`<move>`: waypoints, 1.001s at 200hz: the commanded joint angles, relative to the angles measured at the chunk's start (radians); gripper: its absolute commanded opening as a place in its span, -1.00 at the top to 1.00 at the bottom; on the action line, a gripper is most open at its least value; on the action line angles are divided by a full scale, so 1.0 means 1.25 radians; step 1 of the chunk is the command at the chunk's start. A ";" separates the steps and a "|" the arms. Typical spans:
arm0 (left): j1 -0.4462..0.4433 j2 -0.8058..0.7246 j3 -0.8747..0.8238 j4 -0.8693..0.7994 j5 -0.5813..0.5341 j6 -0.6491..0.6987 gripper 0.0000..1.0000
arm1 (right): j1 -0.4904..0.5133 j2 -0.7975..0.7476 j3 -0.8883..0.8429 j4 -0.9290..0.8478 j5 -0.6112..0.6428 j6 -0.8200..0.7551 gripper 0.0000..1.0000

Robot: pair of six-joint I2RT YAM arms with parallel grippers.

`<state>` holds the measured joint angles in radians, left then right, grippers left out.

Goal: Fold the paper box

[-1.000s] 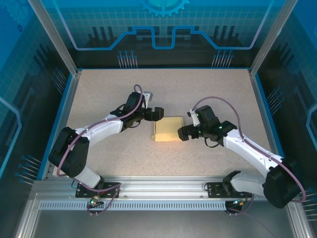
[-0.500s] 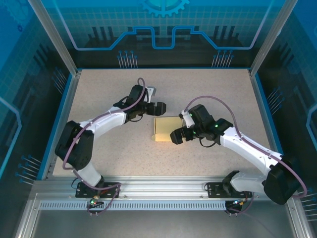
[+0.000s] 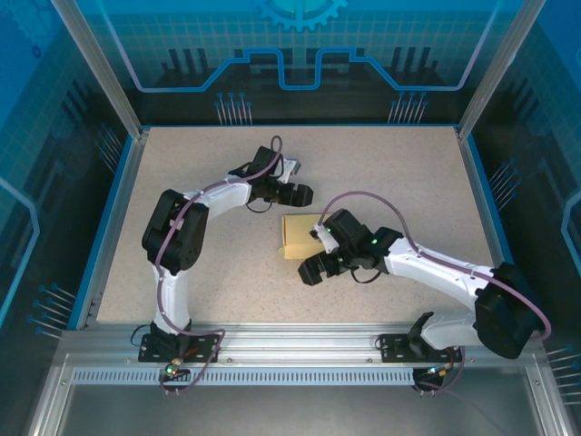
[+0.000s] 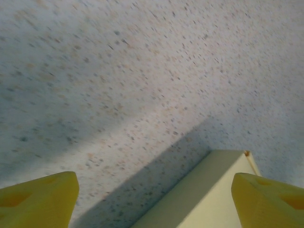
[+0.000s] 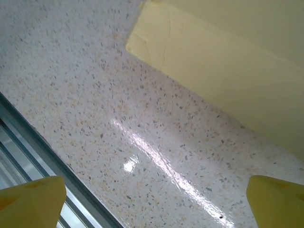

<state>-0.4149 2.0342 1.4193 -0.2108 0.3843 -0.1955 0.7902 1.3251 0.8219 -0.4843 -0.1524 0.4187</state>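
Note:
The paper box (image 3: 296, 234) is a pale yellow, small rectangular shape lying mid-table. My left gripper (image 3: 298, 194) hovers just beyond its far edge. In the left wrist view the left gripper (image 4: 154, 206) is open, its yellow fingertips (image 4: 42, 199) wide apart, and a corner of the paper box (image 4: 209, 194) lies below them. My right gripper (image 3: 313, 271) sits at the box's near side, and its wrist covers the box's right part. In the right wrist view the right gripper (image 5: 156, 204) is open over bare table, with the paper box (image 5: 228, 61) and a flat flap up ahead.
The speckled tabletop (image 3: 209, 263) is bounded by a blue frame (image 3: 113, 213) at the sides. An aluminium rail (image 3: 300, 341) runs along the near edge, and that table edge (image 5: 28, 152) lies close to my right gripper in the right wrist view.
My left gripper has swung right to the box's far edge, its jaws slightly narrower. My right gripper has moved from the box's right side to its near side.

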 commanded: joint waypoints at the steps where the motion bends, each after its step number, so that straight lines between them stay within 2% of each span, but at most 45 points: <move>1: 0.005 0.017 -0.003 -0.014 0.143 -0.010 -0.57 | 0.012 0.028 -0.023 0.039 -0.035 0.024 -0.96; 38: 0.005 -0.027 -0.088 0.005 0.175 -0.022 -0.39 | -0.006 0.094 0.007 0.057 -0.088 -0.007 -0.96; 73: 0.005 -0.103 -0.201 0.042 0.178 -0.036 -0.35 | -0.052 0.149 0.041 0.060 -0.139 -0.054 -0.96; 108: 0.005 -0.187 -0.320 0.099 0.149 -0.072 -0.41 | -0.135 0.195 0.078 0.093 -0.216 -0.087 -0.93; 145: 0.004 -0.269 -0.423 0.147 0.101 -0.103 -0.52 | -0.206 0.255 0.121 0.101 -0.242 -0.117 -0.92; 174: 0.005 -0.284 -0.432 0.140 0.037 -0.104 -0.55 | -0.259 0.281 0.114 0.150 -0.295 -0.106 -0.89; 200: 0.003 -0.254 -0.395 0.120 0.030 -0.098 -0.54 | -0.267 0.284 0.107 0.156 -0.294 -0.107 -0.88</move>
<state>-0.4152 1.7016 0.8845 -0.0612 0.4610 -0.3145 0.4652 1.6737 0.9558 -0.3199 -0.4644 0.3008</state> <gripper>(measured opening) 0.772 0.940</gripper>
